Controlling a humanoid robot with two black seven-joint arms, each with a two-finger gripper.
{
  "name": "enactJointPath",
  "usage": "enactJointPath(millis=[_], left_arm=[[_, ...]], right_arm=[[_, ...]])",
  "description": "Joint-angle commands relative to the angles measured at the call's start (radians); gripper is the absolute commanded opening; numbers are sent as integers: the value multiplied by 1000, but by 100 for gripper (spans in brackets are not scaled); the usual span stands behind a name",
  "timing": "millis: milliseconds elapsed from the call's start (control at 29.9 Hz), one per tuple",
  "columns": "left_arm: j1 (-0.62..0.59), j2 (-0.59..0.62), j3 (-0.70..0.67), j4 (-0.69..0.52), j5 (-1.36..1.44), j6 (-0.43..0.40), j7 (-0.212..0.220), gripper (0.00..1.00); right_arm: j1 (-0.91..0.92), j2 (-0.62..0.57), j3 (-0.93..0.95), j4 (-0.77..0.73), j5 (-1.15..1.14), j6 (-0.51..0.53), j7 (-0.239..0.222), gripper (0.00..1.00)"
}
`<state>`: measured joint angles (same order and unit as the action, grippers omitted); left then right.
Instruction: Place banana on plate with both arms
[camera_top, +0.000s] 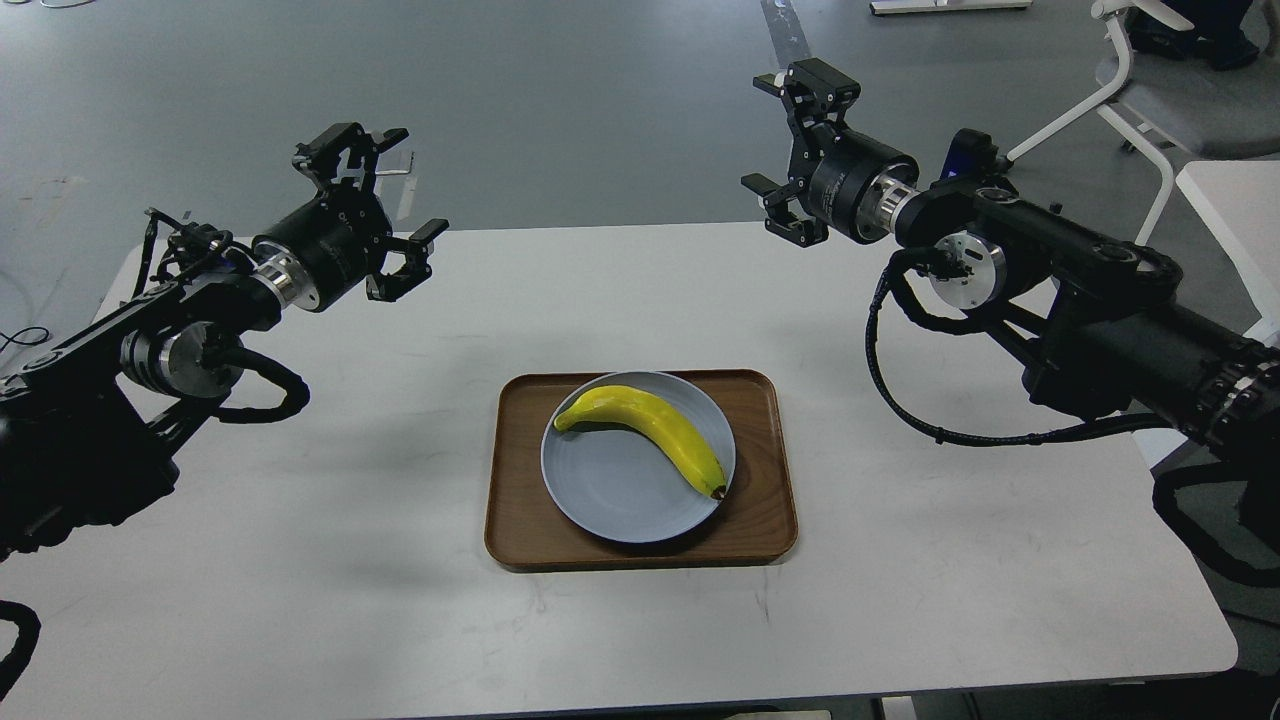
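The yellow banana (655, 430) lies on the pale blue-grey plate (610, 495), curving from upper left to its dark tip at lower right. The plate sits in a brown wooden tray (515, 480) at the table's middle. My left gripper (385, 205) is open and empty, held above the table's far left, well away from the plate. My right gripper (790, 150) is open and empty, held above the table's far edge to the right of the plate.
The white table (300, 520) carries only the tray. A white-framed chair (1150, 90) stands on the grey floor at the far right, beside another white table's corner (1235, 220). My arms' black cables loop over the table's left and right sides.
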<state>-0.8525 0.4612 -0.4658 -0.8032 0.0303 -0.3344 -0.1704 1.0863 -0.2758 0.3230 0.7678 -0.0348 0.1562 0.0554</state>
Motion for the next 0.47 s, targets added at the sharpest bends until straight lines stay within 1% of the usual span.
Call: enactJointPath(millis=[0, 67, 100, 434], left_arm=[[3, 7, -27, -1, -1, 2, 2, 98], [6, 8, -48, -1, -1, 2, 5, 98], [16, 8, -50, -5, 0, 2, 5, 98], [36, 8, -57, -7, -1, 8, 0, 98]], right_arm=[[-14, 1, 25, 18, 94, 11, -35, 100], [-22, 1, 30, 31, 157, 22, -57, 100], [-28, 1, 30, 36, 164, 35, -58, 100], [-36, 23, 28, 31, 159, 39, -51, 100]])
